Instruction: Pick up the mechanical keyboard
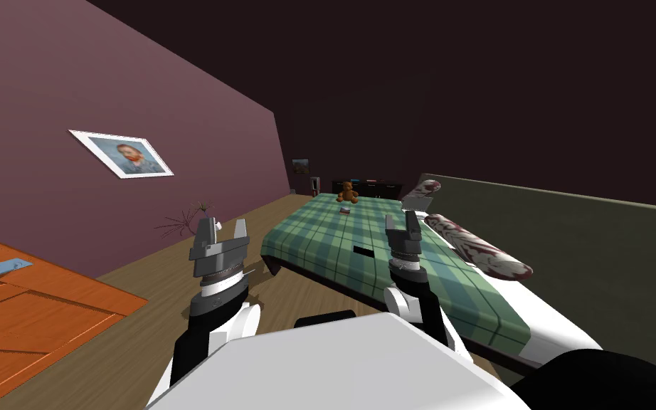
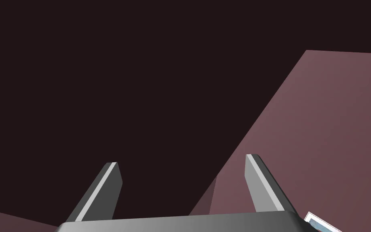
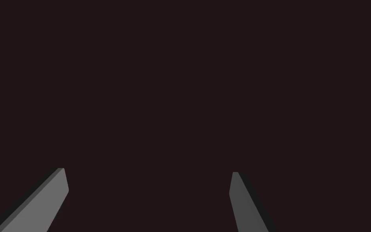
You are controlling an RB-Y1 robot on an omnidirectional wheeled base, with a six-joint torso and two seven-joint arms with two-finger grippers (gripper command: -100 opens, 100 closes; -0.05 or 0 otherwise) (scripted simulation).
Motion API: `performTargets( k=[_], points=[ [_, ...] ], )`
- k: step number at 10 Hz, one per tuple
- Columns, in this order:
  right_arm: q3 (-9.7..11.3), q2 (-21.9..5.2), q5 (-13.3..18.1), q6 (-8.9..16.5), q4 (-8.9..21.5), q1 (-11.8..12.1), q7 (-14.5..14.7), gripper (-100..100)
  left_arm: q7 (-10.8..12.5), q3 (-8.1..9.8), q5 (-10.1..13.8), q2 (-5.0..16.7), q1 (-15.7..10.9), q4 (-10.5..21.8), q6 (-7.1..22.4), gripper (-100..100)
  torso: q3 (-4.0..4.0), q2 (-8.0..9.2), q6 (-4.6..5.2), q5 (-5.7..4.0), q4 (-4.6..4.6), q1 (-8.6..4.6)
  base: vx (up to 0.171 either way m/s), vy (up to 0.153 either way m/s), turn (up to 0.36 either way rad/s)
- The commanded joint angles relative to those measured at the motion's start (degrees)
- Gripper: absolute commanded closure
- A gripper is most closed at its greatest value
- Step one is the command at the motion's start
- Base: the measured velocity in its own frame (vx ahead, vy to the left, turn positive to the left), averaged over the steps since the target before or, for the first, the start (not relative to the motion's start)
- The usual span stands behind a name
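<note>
Head view looks slightly down over a bed (image 1: 319,235) with a green plaid cover, standing on a wooden floor (image 1: 127,342) beside a mauve wall (image 1: 177,92). A small, dark, flat rectangle, seemingly the mechanical keyboard (image 1: 363,252), lies on the cover towards the bed's near end, just beside the raised right gripper (image 1: 403,226). The left gripper (image 1: 223,229) is held up over the floor, apart from the bed's edge. Both wrist views show each arm's fingers standing apart. Farther along the cover sits a brown teddy bear (image 1: 347,191), and two patterned pillows (image 1: 476,245) lie along the bed's right side.
</note>
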Motion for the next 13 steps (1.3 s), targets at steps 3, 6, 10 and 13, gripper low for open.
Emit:
performTargets(
  k=[3,6,10,13],
  points=[
    [1.47,-5.15,1.05,0.98,1.48,-1.25,2.14,-100,0.00,0.00,0.00,0.00,0.00,0.00,0.00,0,0.02,0.04,-0.01,0.02,0.01,0.11,-0.015,0.032,0.033],
    [3.83,-10.55,2.60,2.49,3.95,-2.41,4.55,-100,0.00,0.00,0.00,0.00,0.00,0.00,0.00,0,0.08,0.13,-0.01,0.04,0.03,0.18,-0.039,0.050,0.040],
    [7.45,-17.16,4.89,4.71,7.75,-3.66,7.53,-100,0.00,0.00,0.00,0.00,0.00,0.00,0.00,0,0.10,0.17,0.01,0.04,0.04,0.14,-0.045,0.047,0.045],
    [10.53,-21.62,6.82,6.60,11.00,-4.51,9.83,-100,0.00,0.00,0.00,0.00,0.00,0.00,0.00,0,0.06,0.11,0.02,0.04,0.03,0.15,-0.025,0.043,0.051]
  ],
)
